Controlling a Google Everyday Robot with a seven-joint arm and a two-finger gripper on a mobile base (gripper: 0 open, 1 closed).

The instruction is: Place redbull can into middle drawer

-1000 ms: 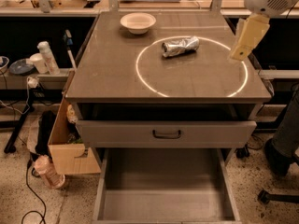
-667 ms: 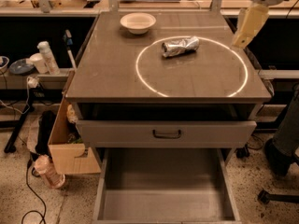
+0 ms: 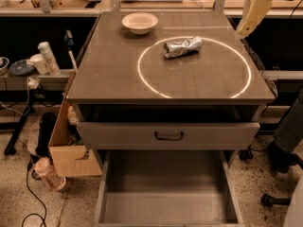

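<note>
The gripper (image 3: pixel 248 17) is hanging in the upper right of the frame, above the cabinet top's (image 3: pixel 106 74) right rear corner and holding nothing; whether it is open or closed I cannot tell. The crumpled redbull can (image 3: pixel 182 47) is lying on its side in the upper part of a white ring (image 3: pixel 142 77), apart from the gripper. A white bowl (image 3: pixel 139 22) is sitting upper left of it. The middle drawer (image 3: pixel 165 205) is standing pulled out at the bottom of the frame, below a grey drawer front (image 3: pixel 118 135) with a black handle.
</note>
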